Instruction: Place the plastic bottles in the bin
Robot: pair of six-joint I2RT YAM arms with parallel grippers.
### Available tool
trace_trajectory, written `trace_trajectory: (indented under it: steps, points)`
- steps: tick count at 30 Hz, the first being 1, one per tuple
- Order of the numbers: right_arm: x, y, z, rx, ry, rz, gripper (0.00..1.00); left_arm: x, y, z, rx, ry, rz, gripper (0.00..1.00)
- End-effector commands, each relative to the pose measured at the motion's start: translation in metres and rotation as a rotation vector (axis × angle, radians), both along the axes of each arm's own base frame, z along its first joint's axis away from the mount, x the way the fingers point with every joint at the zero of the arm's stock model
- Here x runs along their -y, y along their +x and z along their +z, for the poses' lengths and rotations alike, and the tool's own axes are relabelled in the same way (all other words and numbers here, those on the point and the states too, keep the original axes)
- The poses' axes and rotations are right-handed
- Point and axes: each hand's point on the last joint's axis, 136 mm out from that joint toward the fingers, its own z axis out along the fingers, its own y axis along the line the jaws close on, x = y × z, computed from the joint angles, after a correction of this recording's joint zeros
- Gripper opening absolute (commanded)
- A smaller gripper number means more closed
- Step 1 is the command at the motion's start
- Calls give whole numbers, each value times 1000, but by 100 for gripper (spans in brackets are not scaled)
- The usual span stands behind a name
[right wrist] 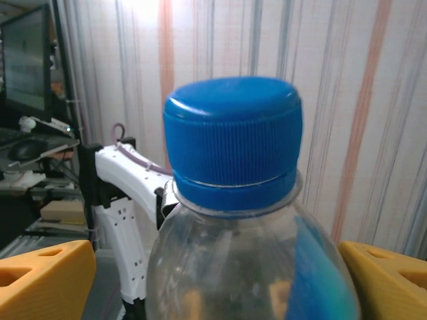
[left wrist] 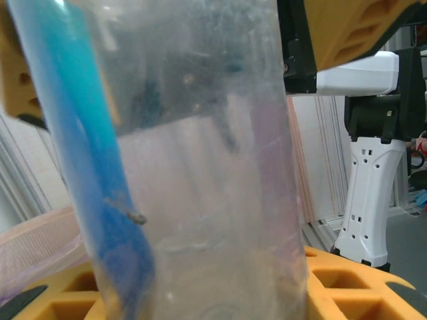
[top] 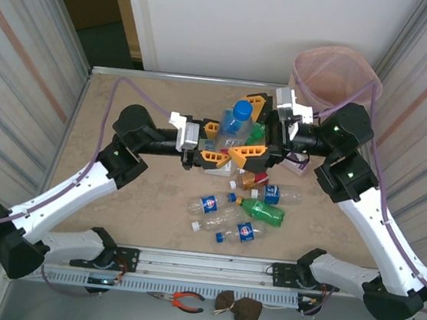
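A clear plastic bottle (top: 235, 125) with a blue cap and blue label stands upright above the table's middle, between both grippers. My left gripper (top: 219, 142) is shut on its lower body; in the left wrist view the bottle (left wrist: 200, 167) sits between the yellow fingers (left wrist: 363, 283). My right gripper (top: 252, 130) is open around the bottle's upper part; in the right wrist view the cap (right wrist: 230, 137) rises between the fingers (right wrist: 43, 280), with a gap on the left side. Several more bottles lie below, among them a green one (top: 263, 211) and a blue-labelled one (top: 210, 204). The bin (top: 335, 73) stands at the far right corner.
Corrugated walls close in the table on the left and right. Red-handled pliers (top: 182, 301) and a dark lump (top: 239, 308) lie below the front rail. The far left of the table (top: 128, 96) is bare.
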Motion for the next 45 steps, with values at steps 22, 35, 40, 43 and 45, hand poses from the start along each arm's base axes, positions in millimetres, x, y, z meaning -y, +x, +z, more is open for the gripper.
trace_trajectory:
  steps: [22, 35, 40, 43, 45]
  points:
    - [-4, -7, 6, 16, 17, 9, 56, -1, -11, 36, 51, -111, 0, 50]
    - [1, 19, 12, 27, -5, -138, 52, -11, -5, 23, 21, -100, 94, 71]
    - [18, 48, 16, 10, -16, -250, 52, -16, 4, 7, -21, -76, 165, 72]
    - [34, 73, 16, 3, -34, -349, 52, -21, 9, -2, -43, -59, 215, 72]
    - [49, 94, 16, -9, -45, -428, 52, -24, 12, -7, -53, -53, 240, 73]
